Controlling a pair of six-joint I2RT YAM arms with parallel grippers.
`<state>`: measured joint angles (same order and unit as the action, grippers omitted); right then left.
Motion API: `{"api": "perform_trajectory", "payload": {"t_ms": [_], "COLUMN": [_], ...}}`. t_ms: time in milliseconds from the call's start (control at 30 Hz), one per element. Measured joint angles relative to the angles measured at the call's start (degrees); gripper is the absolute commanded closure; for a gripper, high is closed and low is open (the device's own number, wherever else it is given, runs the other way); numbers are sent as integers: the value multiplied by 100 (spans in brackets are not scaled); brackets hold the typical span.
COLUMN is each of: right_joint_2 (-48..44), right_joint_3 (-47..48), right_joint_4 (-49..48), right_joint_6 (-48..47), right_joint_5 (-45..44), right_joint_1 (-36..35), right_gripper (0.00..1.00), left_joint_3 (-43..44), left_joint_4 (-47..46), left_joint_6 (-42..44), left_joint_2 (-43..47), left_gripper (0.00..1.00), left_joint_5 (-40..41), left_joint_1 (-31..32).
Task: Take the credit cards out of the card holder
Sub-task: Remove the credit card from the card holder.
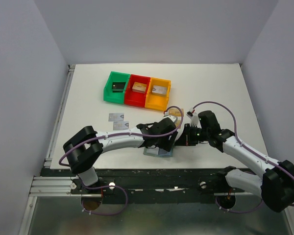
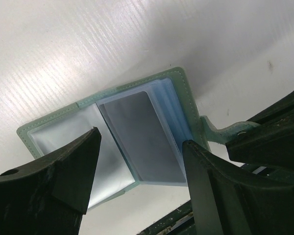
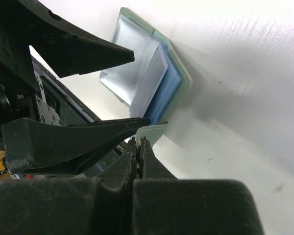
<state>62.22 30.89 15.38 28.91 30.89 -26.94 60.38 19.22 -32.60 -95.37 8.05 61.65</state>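
Observation:
The card holder (image 2: pixel 183 93) lies open near the table's front edge, and also shows in the top view (image 1: pixel 159 152). A clear plastic sleeve in it is empty. My left gripper (image 2: pixel 142 138) is open, its two fingers straddling that sleeve just above the wallet. My right gripper (image 3: pixel 138 143) is shut on the wallet's side tab (image 3: pixel 154 131), holding it at the right edge. Two silvery cards (image 1: pixel 116 116) (image 1: pixel 120 126) and two tan-gold cards (image 1: pixel 175 112) lie loose on the table.
Green (image 1: pixel 116 87), red (image 1: pixel 138 89) and orange (image 1: pixel 158 92) bins stand in a row at the back, each with a small block inside. The table's front edge and black rail (image 1: pixel 152 174) run right below the wallet. Both arms crowd together over the wallet.

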Motion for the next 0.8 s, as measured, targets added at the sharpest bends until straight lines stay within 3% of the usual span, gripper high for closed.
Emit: {"api": "perform_trajectory", "payload": {"t_ms": [800], "right_joint_2": [2], "right_joint_3": [0], "right_joint_4": [96], "right_joint_6": [-13], "right_joint_5": [-216], "right_joint_1": [-2], "right_gripper": [100], "left_joint_3": [-107], "left_joint_4": [195], "left_joint_6": [-144], "left_joint_2": [157], "left_gripper": [19], "left_joint_5": [535], "left_joint_1": [0]}}
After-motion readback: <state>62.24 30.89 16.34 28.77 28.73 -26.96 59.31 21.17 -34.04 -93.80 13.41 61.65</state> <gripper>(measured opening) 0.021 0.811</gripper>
